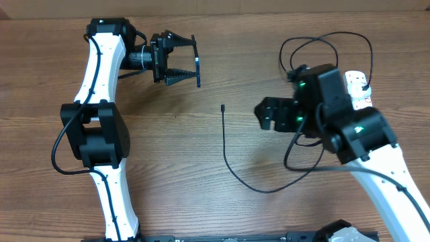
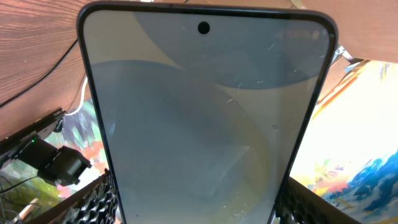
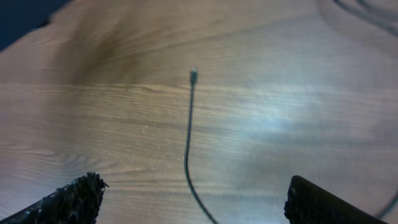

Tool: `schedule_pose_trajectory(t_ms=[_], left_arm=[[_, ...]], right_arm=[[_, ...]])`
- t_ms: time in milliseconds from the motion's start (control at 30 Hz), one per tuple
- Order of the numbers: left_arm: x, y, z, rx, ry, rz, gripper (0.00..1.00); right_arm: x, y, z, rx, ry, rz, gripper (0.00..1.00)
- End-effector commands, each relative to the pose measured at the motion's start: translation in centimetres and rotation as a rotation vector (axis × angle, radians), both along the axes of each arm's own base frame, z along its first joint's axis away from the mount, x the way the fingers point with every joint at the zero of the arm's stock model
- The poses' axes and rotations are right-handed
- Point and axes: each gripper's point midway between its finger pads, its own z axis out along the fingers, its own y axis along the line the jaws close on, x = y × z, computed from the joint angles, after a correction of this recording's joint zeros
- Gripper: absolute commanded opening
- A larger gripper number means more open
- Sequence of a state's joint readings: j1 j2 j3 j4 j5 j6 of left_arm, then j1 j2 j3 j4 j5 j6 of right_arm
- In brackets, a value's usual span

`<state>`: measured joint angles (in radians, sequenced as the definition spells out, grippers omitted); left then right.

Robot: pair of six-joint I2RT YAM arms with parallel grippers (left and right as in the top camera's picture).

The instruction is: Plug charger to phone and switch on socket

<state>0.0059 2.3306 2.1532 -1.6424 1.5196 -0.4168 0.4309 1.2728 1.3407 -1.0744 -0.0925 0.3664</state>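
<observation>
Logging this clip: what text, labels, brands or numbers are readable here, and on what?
No text can be read.
On the phone: faint marks near the screen's top right corner, too blurred to read.
On the socket: red markings, too small to read.
On the charger: none visible.

A brown wood-grain table [image 1: 195,208] fills the view.

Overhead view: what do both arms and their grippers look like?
The left arm and right arm have white links, black joints and black cables alongside. The left gripper and right gripper are black with textured fingers; green lights glow at the right wrist.
</observation>
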Motion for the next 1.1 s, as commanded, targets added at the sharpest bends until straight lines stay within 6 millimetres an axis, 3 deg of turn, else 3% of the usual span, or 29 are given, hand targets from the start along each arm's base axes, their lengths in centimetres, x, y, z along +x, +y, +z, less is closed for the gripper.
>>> schedule_pose_trajectory(t_ms=[0,200,533,733,1067], left_arm=[[0.3,-0.3,1.7,-0.06,-0.015,0.007,0.6],[0.3,-0.3,1.7,-0.06,-0.015,0.007,0.6],[0.3,-0.3,1.7,-0.06,-0.015,0.007,0.6],[0.3,-0.3,1.7,-0.059,-0.015,0.007,0.6],[0.3,-0.3,1.7,-0.059,-0.015,0.007,0.6]], right_arm=[[0.5,1.2,1.3,-0.086,-0.113,0.031,0.94],[0.9,5.1,3.7,-0.074,-0.277,0.063,0.94],[1.0,9.6,7.7,0.012,-0.454,0.156,0.97],[1.2,11.2,8.5,-0.02,-0.419,0.193,0.96],[3.6,15.9,7.6,-0.076,-0.388,0.234,0.95]])
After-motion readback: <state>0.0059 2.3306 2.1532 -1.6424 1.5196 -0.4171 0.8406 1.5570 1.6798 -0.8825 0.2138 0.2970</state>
